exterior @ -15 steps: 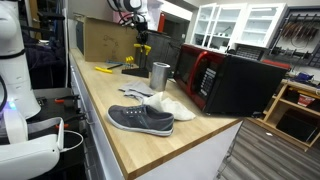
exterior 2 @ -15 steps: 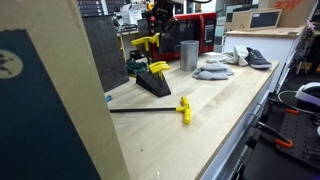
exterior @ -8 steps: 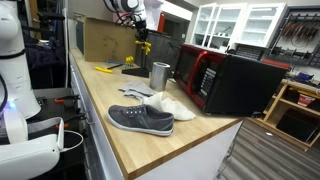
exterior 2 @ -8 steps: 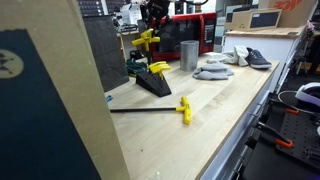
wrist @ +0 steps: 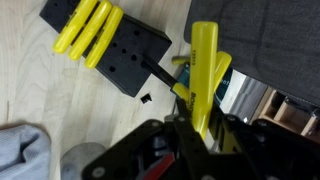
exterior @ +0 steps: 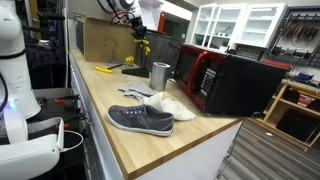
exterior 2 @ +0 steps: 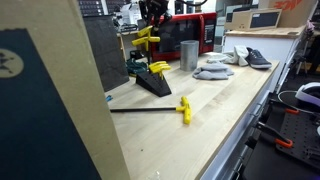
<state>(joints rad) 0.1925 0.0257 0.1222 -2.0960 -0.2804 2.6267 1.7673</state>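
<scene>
My gripper [wrist: 197,125] is shut on a yellow T-handle tool [wrist: 203,70], whose handle runs up between the fingers. In both exterior views the gripper [exterior: 134,22] [exterior 2: 152,14] hangs above the black tool holder [exterior: 133,68] [exterior 2: 150,82], and the held yellow tool [exterior: 143,44] [exterior 2: 147,38] is clear of the block. In the wrist view the holder [wrist: 130,58] lies below, with several yellow handles [wrist: 85,28] still in it. Another yellow T-handle tool [exterior 2: 183,108] lies loose on the wooden bench.
A metal cup [exterior: 160,75] [exterior 2: 189,54] stands beside the holder. A grey shoe [exterior: 140,119], a crumpled white cloth [exterior: 167,103] and a red and black microwave [exterior: 225,80] sit further along. A cardboard box [exterior: 105,40] stands behind the holder. A yellow tool [exterior: 105,69] lies flat near it.
The gripper has risen a little and drifted sideways with the yellow tool, which now hangs higher above the holder. Nothing else has moved.
</scene>
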